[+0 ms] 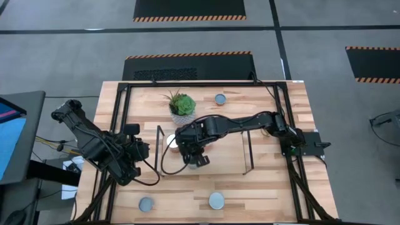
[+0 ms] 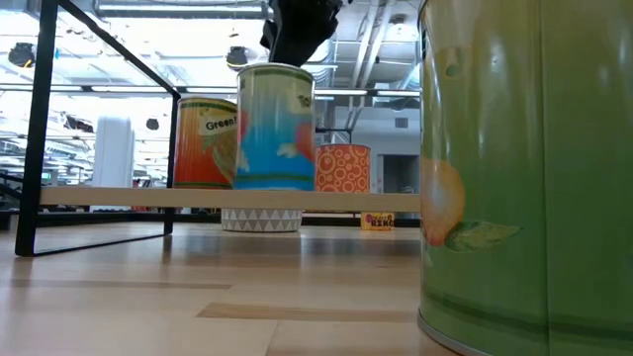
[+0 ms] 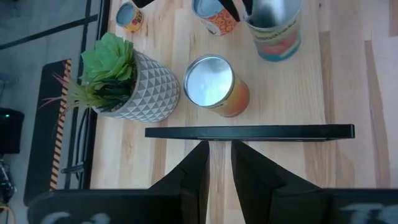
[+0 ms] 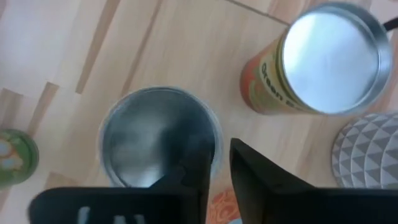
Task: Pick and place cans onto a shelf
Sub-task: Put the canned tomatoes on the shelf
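Observation:
The shelf (image 1: 228, 153) lies mid-table; its board also shows in the low view (image 2: 148, 198). Three cans stand on it: an orange-sided can (image 2: 206, 143), a blue-sided can (image 2: 277, 127) and an orange patterned can (image 2: 343, 168). My right gripper (image 4: 219, 155) reaches in from the table's right and is opening at the blue-sided can's top (image 4: 160, 140). My left gripper (image 3: 219, 155) waits left of the shelf's black wire upright (image 3: 249, 132), fingers almost together and empty. Loose cans stand on the table at the far side (image 1: 219, 99) and the near side (image 1: 145, 204), (image 1: 216, 200). My right gripper comes from above, pointing down, at the blue-sided can's top rim (image 4: 214, 134). One finger (image 4: 196, 158) lies over the silvery top and the other (image 4: 249, 165) stands outside the wall. The can stands upright with its bottom on the shelf board.
A green succulent in a white patterned pot (image 1: 182, 107) stands just beyond the shelf's left end. A green-sided can (image 2: 524, 178) stands close to the low camera. Black table-frame bars (image 1: 119, 125) run along the left and right sides.

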You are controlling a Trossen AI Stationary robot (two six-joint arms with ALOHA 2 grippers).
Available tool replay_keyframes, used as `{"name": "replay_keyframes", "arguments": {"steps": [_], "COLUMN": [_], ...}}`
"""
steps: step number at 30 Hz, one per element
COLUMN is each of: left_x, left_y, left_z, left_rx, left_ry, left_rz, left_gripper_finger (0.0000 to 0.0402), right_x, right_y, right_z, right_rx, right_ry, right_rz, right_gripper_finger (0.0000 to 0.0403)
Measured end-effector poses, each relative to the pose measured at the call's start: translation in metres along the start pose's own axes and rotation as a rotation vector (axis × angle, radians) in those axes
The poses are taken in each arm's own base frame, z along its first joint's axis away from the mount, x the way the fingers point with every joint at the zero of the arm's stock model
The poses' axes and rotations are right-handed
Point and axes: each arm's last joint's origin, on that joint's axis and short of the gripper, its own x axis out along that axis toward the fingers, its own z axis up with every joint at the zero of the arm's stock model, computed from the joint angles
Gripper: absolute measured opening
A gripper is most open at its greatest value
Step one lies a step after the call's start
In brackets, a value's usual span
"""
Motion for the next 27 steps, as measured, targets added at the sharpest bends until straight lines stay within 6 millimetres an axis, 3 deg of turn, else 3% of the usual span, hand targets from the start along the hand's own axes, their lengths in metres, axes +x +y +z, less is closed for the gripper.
{"name": "replay_keyframes", "arguments": {"steps": [5, 9, 14, 16, 23, 27], "left_x": [0.000, 0.000, 0.000, 0.000, 0.000, 0.000], "left_y": [0.000, 0.000, 0.000, 0.000, 0.000, 0.000], "left_z": [0.000, 0.000, 0.000, 0.000, 0.000, 0.000], "left_rx": [0.000, 0.000, -0.003, -0.009, -0.029, -0.022], "left_ry": [0.000, 0.000, 0.001, 0.001, 0.005, 0.006], "left_rz": [0.000, 0.000, 0.000, 0.000, -0.005, -0.006], "left_gripper_finger": [0.0057, 0.0057, 0.0057, 0.0057, 0.0057, 0.0057], "right_x": [-0.007, -0.039, -0.060, -0.056, -0.013, -0.003], "right_y": [0.000, 0.006, 0.025, 0.028, 0.032, 0.032], "right_z": [0.004, 0.007, -0.007, -0.010, -0.024, -0.029], "right_rx": [-0.032, -0.026, 0.081, 0.107, 0.131, 0.155], "right_ry": [-0.020, -0.006, 0.084, 0.127, 0.297, 0.315], "right_rz": [-0.005, 0.001, 0.032, 0.018, -0.017, -0.020], "right_gripper_finger": [0.0113, 0.0120, 0.0116, 0.0113, 0.0101, 0.0095]}}
